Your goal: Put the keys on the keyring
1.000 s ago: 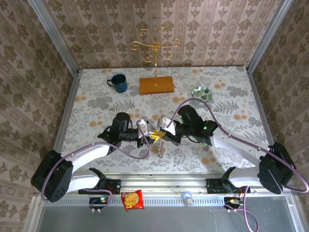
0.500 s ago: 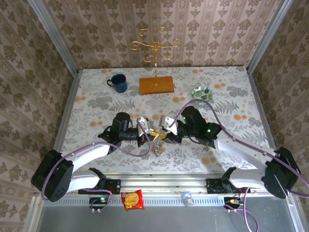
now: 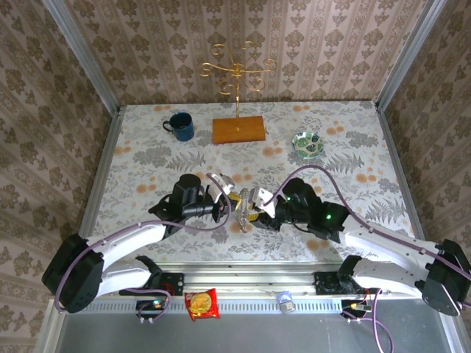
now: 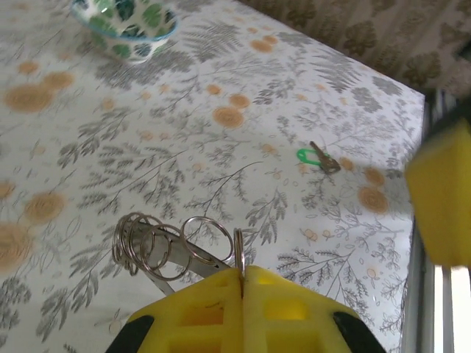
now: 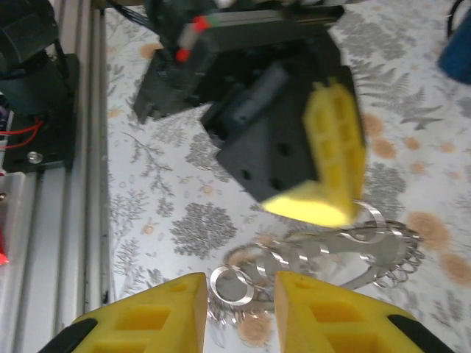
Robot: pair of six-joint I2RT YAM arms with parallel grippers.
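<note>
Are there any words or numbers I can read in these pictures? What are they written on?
No word, number or sign can be read in these pictures.
The red snack packet has yellow print on it, but it is too small to read.
The small blue and white thing is too small and blurred to tell whether it has a label.

no text, label, brand or number is legible; the red snack packet's print is too small to read

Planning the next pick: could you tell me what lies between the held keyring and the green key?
Bare floral tabletop separates the keyring and green key, in the left wrist view.
</note>
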